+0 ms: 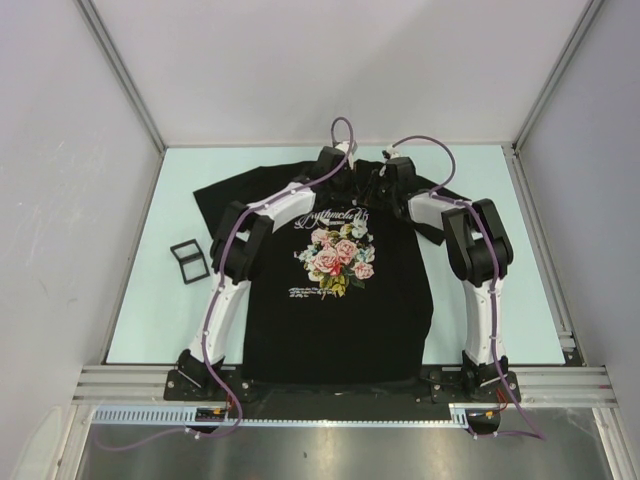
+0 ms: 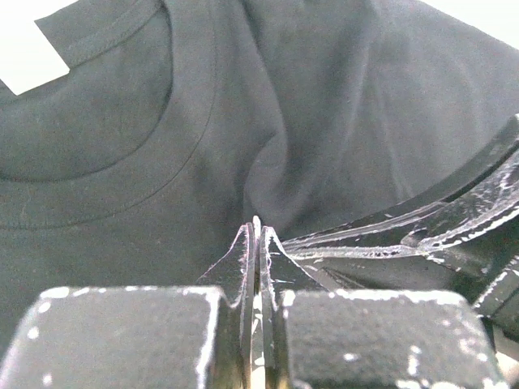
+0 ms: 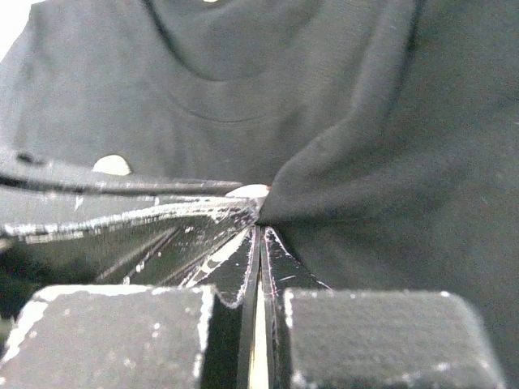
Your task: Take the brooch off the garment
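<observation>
Pale green table (image 1: 480, 180), black frame (image 1: 187, 262) idle far left. Shirt (image 1: 340, 320) lies flat. Left gripper (image 2: 256, 231) is pressed together below the collar. Right gripper (image 3: 259, 231) pinches a shirt fold, likely bracing it. I can't confirm the brooch; a pale speck (image 3: 248, 191) at the tips may be it.

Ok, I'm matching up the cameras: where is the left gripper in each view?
Top external: left gripper at the garment's far edge, centre.
Left wrist: left gripper bottom centre, shut.
Right wrist: left gripper across the left side.
Shared landmark: the collar, in both wrist views.
</observation>
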Robot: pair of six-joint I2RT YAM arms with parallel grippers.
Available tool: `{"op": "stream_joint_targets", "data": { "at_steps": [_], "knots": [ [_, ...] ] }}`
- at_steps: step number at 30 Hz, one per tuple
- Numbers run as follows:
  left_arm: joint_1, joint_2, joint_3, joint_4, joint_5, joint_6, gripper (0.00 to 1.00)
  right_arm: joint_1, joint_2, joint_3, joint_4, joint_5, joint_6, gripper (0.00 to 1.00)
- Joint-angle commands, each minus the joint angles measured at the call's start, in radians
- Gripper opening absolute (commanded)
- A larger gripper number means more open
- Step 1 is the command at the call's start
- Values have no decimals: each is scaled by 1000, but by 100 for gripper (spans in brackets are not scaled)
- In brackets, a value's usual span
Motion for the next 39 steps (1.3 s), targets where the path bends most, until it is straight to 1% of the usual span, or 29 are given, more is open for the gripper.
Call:
{"op": "stream_joint_targets", "data": {
  "at_steps": [1, 2, 5, 9, 11, 13, 14, 16, 19, 20, 21, 22, 24, 25, 26, 28, 29, 31, 33, 34, 35, 36, 37, 38, 39],
  "knots": [
    [-64, -71, -34, -25, -29, 3, 0, 13, -82, 35, -1, 242, 25, 0],
    [-63, -78, -32, -25, -49, 7, 0, 5, -94, 21, -25, 250, 28, 0],
    [-61, -89, -23, -17, -131, 26, 0, -1, -131, -19, -68, 310, 33, 4],
    [-61, -78, 32, -48, -198, 86, 0, -7, -143, -51, -70, 301, 37, 10],
    [-61, -84, 31, -50, -215, 98, 0, -10, -142, -50, -75, 301, 39, 13],
    [-61, -110, 12, -34, -241, 112, 0, -18, -145, -51, -71, 269, 40, 16],
    [-57, -121, -7, -7, -241, 116, 0, -18, -146, -53, -61, 261, 40, 17],
    [-46, -146, 0, 1, -222, 116, 0, -16, -160, -56, -55, 261, 28, 19],
    [-20, -146, 67, -39, -168, 115, 0, -18, -171, -56, -50, 226, 13, 23],
    [-6, -140, 112, -77, -162, 115, 0, -19, -175, -56, -47, 219, 11, 24],
    [3, -140, 123, -94, -130, 107, 0, -21, -183, -56, -48, 210, 11, 26],
    [9, -140, 121, -96, -91, 100, 0, -21, -188, -59, -51, 190, 8, 26],
    [37, -161, 72, -54, -35, 74, 0, -21, -205, -57, -55, 160, 1, 32],
    [46, -175, 40, -21, 43, 58, 0, -24, -221, -65, -41, 141, -9, 34],
    [66, -219, -56, 90, 86, 13, 0, -23, -232, -74, -29, 121, -10, 38],
    [89, -270, -190, 276, 198, -63, 0, -26, -261, -112, 31, 59, -12, 43],
    [104, -304, -290, 432, 219, -130, 0, -29, -267, -125, 48, 42, -9, 43],
    [110, -312, -336, 545, 237, -170, 0, -30, -272, -146, 106, -14, -13, 43],
    [110, -292, -341, 572, 280, -227, 0, -36, -272, -174, 143, -56, -26, 44],
    [113, -287, -360, 632, 298, -256, 0, -41, -272, -185, 184, -76, -21, 44],
    [115, -282, -380, 677, 320, -325, 0, -52, -272, -209, 214, -122, -4, 45],
    [117, -281, -406, 729, 328, -363, 0, -59, -277, -224, 281, -144, 16, 45],
    [118, -284, -463, 844, 331, -429, 0, -64, -289, -243, 321, -162, 33, 46],
    [118, -293, -494, 899, 319, -455, 0, -70, -300, -282, 361, -191, 59, 47],
    [118, -308, -555, 1012, 309, -477, 0, -72, -309, -298, 408, -192, 60, 48]
  ]
}}
